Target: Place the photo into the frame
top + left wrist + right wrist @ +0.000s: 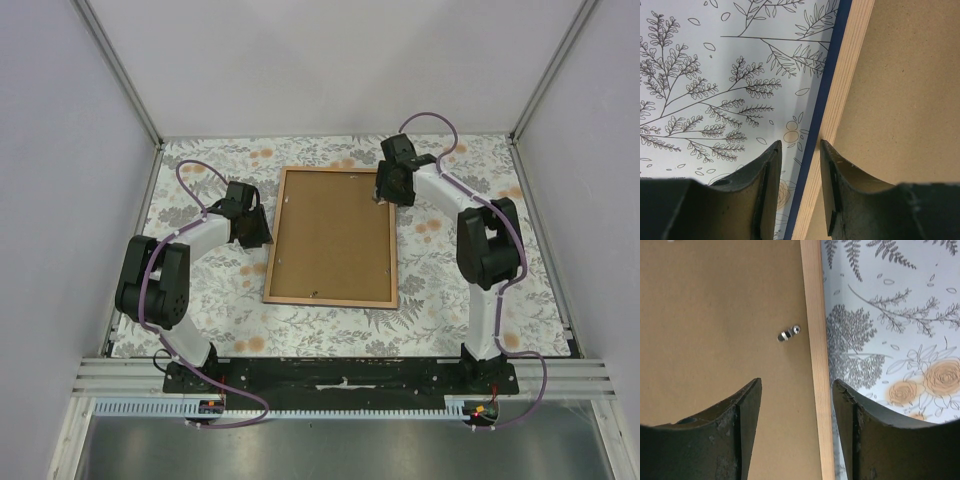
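Note:
The frame [330,302] lies back-up in the middle of the table, its light wood rail around the brown fibreboard backing panel [335,235]. The photo is not in view. My left gripper [258,232] is partly closed at the frame's left edge. In the left wrist view its jaws [799,150] straddle the wood rail [842,95] and its dark blue edge. My right gripper [383,195] is open at the frame's upper right. In the right wrist view its jaws [797,385] straddle the right rail [812,315], with one finger over the backing panel [715,305].
A small metal retaining clip [789,333] sits on the backing panel close to the right rail. The floral tablecloth [470,290] covers the table. White enclosure walls stand on three sides. The arm bases sit on the near edge.

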Robot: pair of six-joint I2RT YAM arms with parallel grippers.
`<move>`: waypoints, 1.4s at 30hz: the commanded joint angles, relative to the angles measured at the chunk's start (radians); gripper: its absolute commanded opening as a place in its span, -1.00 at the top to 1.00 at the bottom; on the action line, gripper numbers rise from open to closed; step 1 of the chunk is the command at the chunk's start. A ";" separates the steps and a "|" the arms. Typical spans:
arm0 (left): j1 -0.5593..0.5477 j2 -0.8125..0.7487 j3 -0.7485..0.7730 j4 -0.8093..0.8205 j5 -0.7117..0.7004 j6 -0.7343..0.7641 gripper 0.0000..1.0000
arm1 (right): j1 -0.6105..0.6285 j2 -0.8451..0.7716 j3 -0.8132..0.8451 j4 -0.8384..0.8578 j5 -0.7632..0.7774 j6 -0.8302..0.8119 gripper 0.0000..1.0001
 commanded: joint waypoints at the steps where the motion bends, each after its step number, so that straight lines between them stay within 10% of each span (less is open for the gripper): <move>1: -0.008 -0.004 -0.020 -0.023 0.001 0.017 0.14 | -0.017 0.059 0.107 -0.023 0.053 0.059 -0.33; 25: -0.020 0.002 -0.024 -0.010 0.015 0.018 0.16 | -0.030 0.234 0.231 -0.069 0.059 0.130 -0.24; 42: -0.021 0.008 -0.020 -0.007 0.015 0.015 0.17 | -0.030 0.219 0.167 -0.052 0.048 0.080 0.20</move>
